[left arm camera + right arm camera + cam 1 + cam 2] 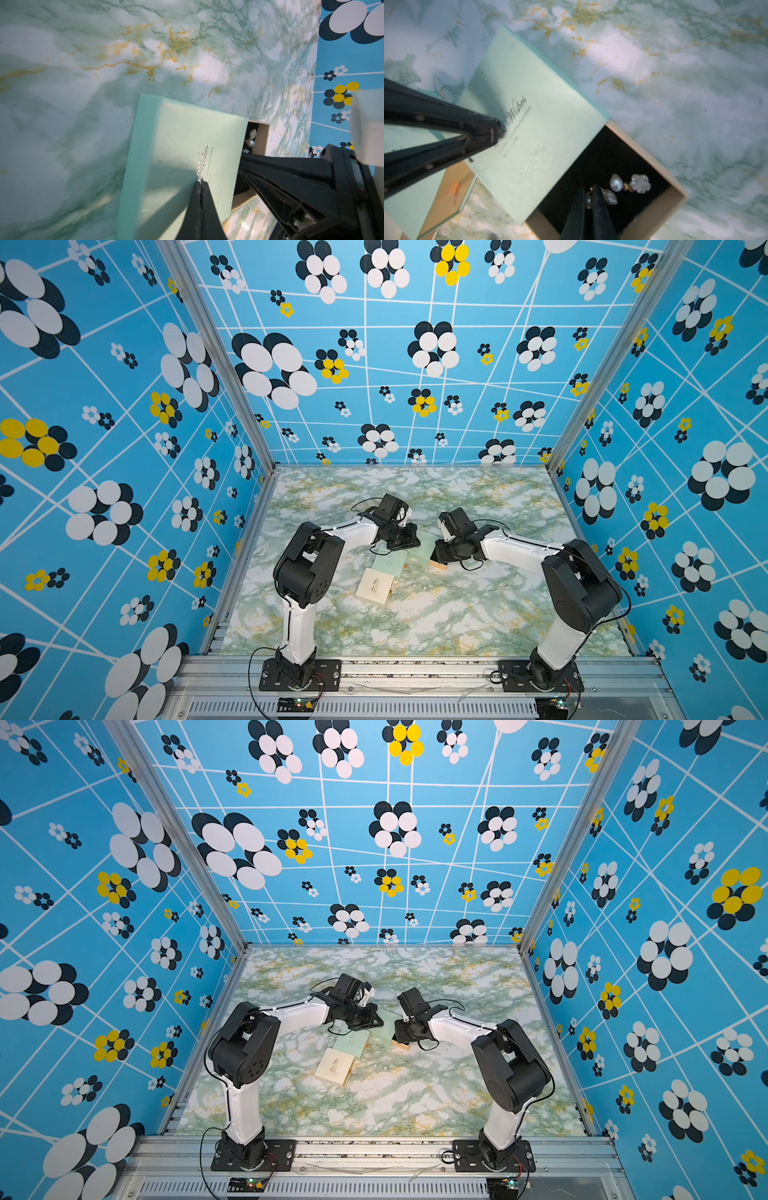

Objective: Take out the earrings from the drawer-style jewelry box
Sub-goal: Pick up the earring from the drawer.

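The mint-green drawer-style jewelry box (533, 108) lies between my two arms, its tan drawer (676, 182) pulled out to show a black lining. Two earrings lie in the drawer, each a pale pearl with a silvery rose. My right gripper (589, 190) reaches into the drawer and is shut on one earring (610, 197), whose pearl sits between the fingers. The other earring (627, 184) lies free beside it. My left gripper (200, 182) is shut, its tip pressed on the box's lid (176, 145). From the left wrist view the earrings (251, 141) show at the drawer's mouth.
A second mint box (390, 562) and a cream box (374, 587) lie nearer the front, left of centre. In the right wrist view the second mint box (402, 166) has its tan drawer (446, 197) partly out. The marble table (457, 622) is walled in by blue patterned panels.
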`<action>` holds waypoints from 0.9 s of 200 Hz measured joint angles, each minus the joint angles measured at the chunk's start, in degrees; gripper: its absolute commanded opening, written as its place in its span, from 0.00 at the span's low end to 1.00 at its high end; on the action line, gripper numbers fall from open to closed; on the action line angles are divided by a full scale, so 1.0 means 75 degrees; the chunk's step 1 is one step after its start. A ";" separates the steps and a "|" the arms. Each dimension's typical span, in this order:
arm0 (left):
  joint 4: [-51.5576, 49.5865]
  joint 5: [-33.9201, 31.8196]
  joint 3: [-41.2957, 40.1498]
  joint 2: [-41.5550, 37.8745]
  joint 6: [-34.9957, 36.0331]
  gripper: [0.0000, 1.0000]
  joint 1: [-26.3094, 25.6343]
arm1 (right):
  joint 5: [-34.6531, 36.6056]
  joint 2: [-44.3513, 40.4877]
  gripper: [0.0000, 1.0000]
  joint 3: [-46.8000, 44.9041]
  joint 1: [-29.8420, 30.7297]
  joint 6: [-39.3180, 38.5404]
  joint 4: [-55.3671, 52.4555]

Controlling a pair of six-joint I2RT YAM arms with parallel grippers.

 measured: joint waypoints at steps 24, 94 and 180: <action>0.0003 0.0003 0.0000 0.0000 0.0000 0.00 0.0000 | 0.0003 -0.0029 0.05 -0.0055 0.0000 0.0000 0.0064; 0.0003 0.0009 0.0000 0.0000 0.0000 0.00 0.0006 | 0.0026 -0.0207 0.05 -0.0254 0.0000 0.0020 0.0233; 0.0003 0.0009 0.0000 0.0000 0.0000 0.00 0.0006 | 0.0114 -0.0455 0.05 -0.0379 0.0000 0.0026 0.0283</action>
